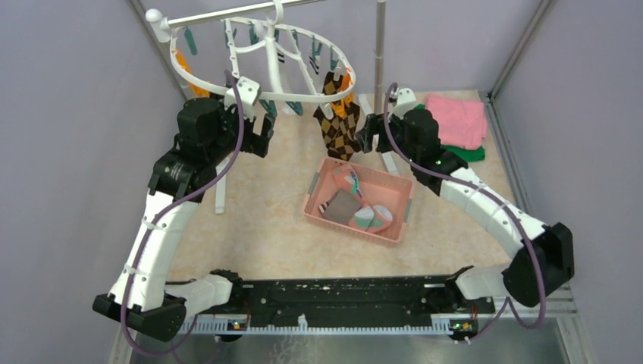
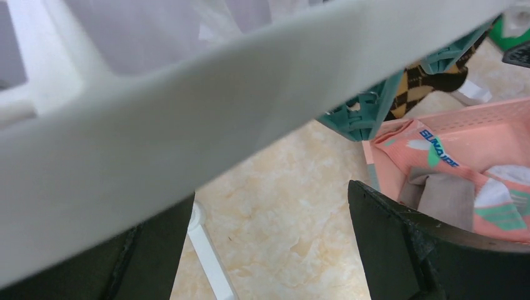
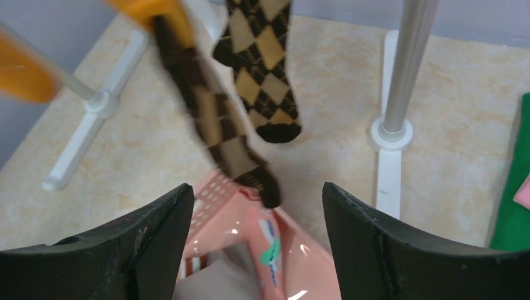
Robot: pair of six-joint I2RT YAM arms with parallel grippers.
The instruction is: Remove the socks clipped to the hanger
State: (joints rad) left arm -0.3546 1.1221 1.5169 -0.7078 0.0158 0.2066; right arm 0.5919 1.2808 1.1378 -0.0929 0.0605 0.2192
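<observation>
The white oval hanger (image 1: 288, 95) hangs from a rail at the back, rimmed with orange and teal clips. Two brown-and-black diamond socks (image 1: 338, 121) hang clipped at its front right edge. My left gripper (image 1: 261, 130) is open and empty just under the hanger's front rim, which crosses the left wrist view (image 2: 250, 81) right above my fingers (image 2: 387, 237). My right gripper (image 1: 368, 130) is open and empty just right of the socks. In the right wrist view the two socks (image 3: 262, 69) dangle ahead of my open gripper (image 3: 257, 190), the nearer one blurred.
A pink basket (image 1: 394, 233) holding several removed socks sits on the table below the hanging socks. The metal-and-white pole stand (image 1: 379, 53) rises behind my right gripper, its white feet on the table. Folded pink (image 1: 457, 120) and green cloths lie at the back right.
</observation>
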